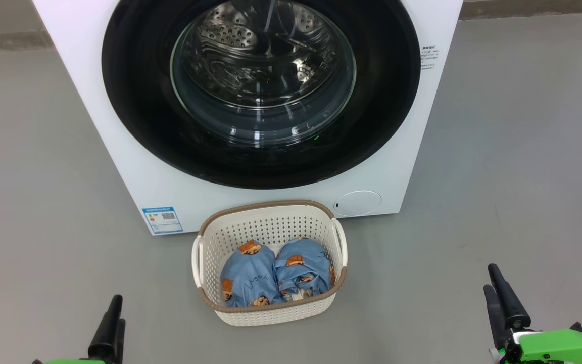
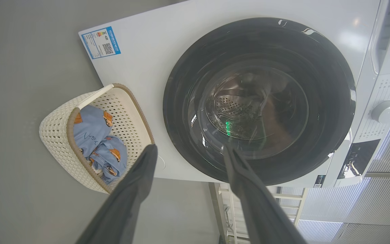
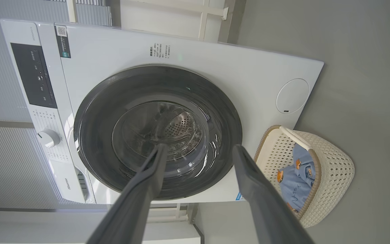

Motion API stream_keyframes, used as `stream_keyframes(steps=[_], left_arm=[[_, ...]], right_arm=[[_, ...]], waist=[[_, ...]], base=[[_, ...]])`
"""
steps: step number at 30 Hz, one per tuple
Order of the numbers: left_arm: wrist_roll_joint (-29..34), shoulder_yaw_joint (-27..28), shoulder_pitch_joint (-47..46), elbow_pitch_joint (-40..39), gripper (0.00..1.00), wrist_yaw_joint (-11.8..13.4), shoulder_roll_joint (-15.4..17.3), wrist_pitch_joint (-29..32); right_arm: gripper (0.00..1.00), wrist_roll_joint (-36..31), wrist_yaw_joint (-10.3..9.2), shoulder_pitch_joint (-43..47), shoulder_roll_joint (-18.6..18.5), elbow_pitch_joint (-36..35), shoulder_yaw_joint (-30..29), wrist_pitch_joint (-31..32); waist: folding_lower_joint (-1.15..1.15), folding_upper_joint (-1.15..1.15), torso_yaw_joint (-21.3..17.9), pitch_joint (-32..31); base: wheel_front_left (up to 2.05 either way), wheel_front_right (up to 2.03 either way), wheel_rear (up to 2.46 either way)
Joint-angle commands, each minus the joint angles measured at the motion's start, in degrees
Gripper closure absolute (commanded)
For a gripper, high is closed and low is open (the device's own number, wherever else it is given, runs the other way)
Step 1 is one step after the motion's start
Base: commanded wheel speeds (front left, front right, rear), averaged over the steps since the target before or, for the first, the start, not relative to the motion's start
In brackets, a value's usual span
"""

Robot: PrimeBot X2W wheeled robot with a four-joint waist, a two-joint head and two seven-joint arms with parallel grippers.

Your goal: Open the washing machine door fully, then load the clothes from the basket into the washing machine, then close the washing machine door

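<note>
Door status: the washing machine door [image 1: 134, 111] lies shut, flush against the front of the white washing machine [image 1: 119, 177]. Its glossy black ring surrounds the clear glass bowl, through which the perforated steel drum [image 1: 230, 35] is visible.

Load position: the basket [image 1: 271, 230] stands on the grey floor [image 1: 43, 202] just in front of the machine, below the door and between the blue label [image 1: 162, 220] and the round service cap [image 1: 357, 203]. The clothes [image 1: 248, 278] lie inside the basket as two light blue bundles side by side, printed with orange-brown figures.

Left pincer [image 1: 117, 311]: positioned at the lower left of the head view, well apart from the basket. The left wrist view shows its two dark fingers spread wide, with nothing between them.

Right pincer [image 1: 491, 278]: positioned at the lower right of the head view, also well apart from the basket. The right wrist view shows its fingers spread wide and empty, pointing toward the door.

Controls: the right wrist view shows a white dial [image 3: 48, 138] and a dark panel [image 3: 34, 76] on the machine's top strip.
</note>
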Motion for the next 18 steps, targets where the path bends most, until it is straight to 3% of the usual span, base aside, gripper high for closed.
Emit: stream_keyframes(steps=[1,18], left_arm=[[1.0,0.4,-2.8,-1.8,0.0,-0.3,1.2,-0.4],[12.6,-0.4,-3.4,-3.2,0.0,-0.3,2.3,-3.3]], right_arm=[[0.0,-1.2,0.02,-3.2,-0.9,-1.7,0.5,-0.5],[0.0,-9.8,0.03,-5.5,-3.2,-2.0,3.6,-3.7]], waist=[[-0.01,0.0,0.0,0.0],[-0.01,0.0,0.0,-0.1]], base=[[0.0,0.0,0.0],[0.0,0.0,0.0]])
